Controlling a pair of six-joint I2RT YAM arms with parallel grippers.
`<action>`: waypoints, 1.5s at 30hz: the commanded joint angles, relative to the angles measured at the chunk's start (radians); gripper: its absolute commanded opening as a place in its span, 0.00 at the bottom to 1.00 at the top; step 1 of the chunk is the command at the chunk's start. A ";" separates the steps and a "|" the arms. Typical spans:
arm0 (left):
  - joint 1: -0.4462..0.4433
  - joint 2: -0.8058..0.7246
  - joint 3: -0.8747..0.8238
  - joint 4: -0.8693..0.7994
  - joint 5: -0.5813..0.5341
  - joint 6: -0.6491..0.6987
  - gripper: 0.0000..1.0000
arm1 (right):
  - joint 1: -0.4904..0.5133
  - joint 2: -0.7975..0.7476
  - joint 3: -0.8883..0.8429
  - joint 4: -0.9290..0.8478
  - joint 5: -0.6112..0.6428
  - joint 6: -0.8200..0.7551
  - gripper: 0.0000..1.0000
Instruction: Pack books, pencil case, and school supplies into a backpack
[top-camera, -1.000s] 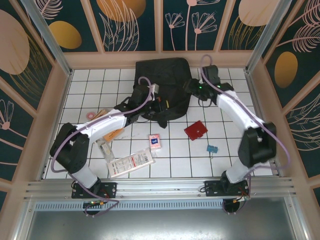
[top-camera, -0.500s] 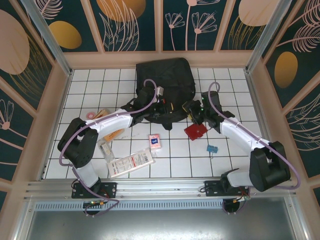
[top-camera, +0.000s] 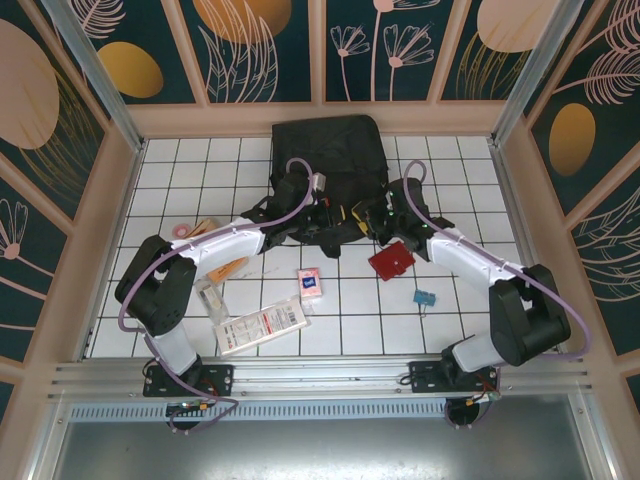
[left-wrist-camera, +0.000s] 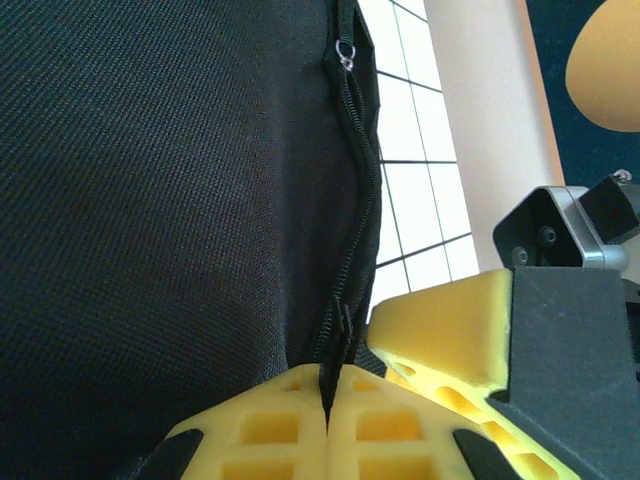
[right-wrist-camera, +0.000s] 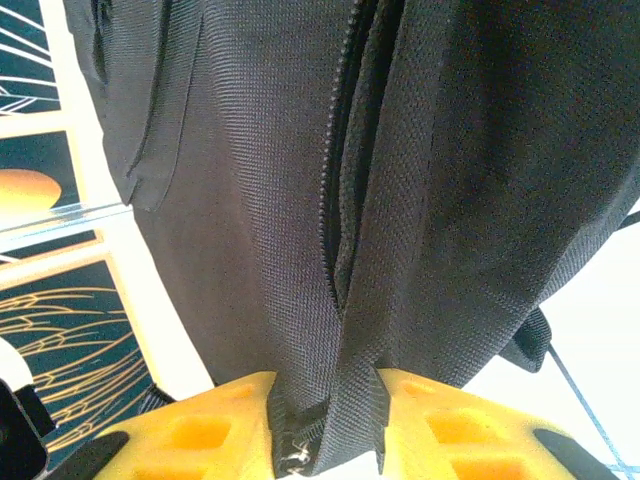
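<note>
I am looking at a white tiled table (top-camera: 370, 320) with panels on three sides. The black backpack (top-camera: 330, 150) lies at the far centre. Just near of it, to the right, lies a flat red square (top-camera: 391, 260), with a teal binder clip (top-camera: 425, 297) nearer still. A pink box (top-camera: 310, 281) sits at centre. Left of it are a clear packet (top-camera: 265, 325), a clear tube (top-camera: 210, 298), an orange-brown paperback (top-camera: 230, 268) and, farthest left, a pink tape roll (top-camera: 181, 231).

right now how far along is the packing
Done: nothing looks packed yet. In hand: the left jaws and right jaws each pinch the backpack fabric at its zipper. Left: the book, pink box, teal clip and tape roll lie out on the table.
</note>
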 joint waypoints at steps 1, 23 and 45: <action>-0.001 -0.029 0.013 0.049 -0.005 0.015 0.00 | 0.006 0.045 0.012 -0.008 -0.018 0.002 0.35; 0.000 -0.067 0.015 -0.029 -0.069 0.088 0.00 | -0.005 0.076 0.256 -0.352 0.006 -0.065 0.47; 0.001 -0.066 -0.005 0.007 -0.053 0.078 0.00 | 0.033 0.173 0.233 -0.239 -0.008 0.080 0.44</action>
